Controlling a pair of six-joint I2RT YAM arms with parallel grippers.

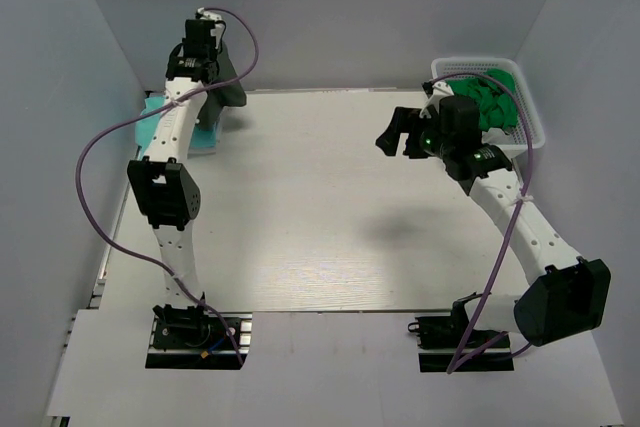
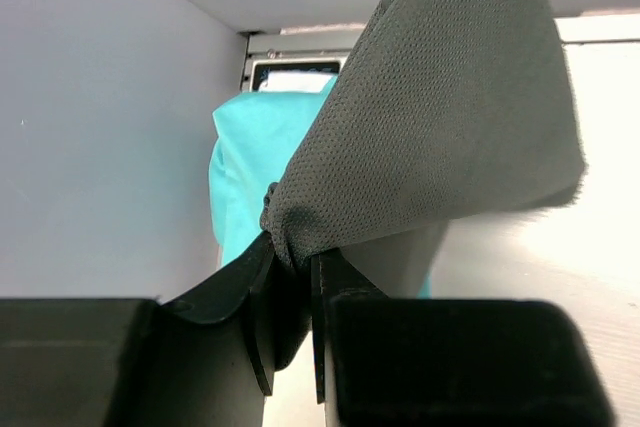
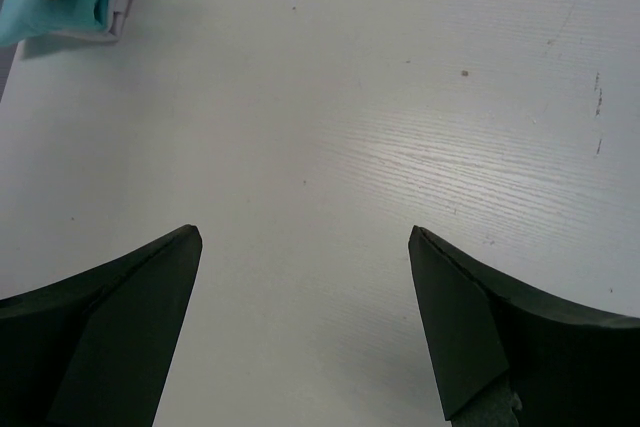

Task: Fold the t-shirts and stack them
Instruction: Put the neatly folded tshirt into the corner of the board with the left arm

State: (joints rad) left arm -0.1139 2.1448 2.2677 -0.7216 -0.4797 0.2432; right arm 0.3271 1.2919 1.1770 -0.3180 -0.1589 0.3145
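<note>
Pinching the dark grey shirt [image 2: 450, 117] above the teal shirt [image 2: 250, 157] at eleven o'clock is the left gripper [image 2: 290, 277]; the right gripper [image 3: 303, 234] gapes empty at two o'clock.

The dark grey-green t-shirt [image 2: 450, 117] hung bunched from the left gripper [image 2: 290, 262] at the far left, close to a folded mint-teal t-shirt [image 2: 250, 167] that lay on a pale grey one [image 3: 122, 7]. Bright green t-shirts [image 1: 495, 102] sat crumpled in the basket [image 1: 470, 61] at the far right.
</note>
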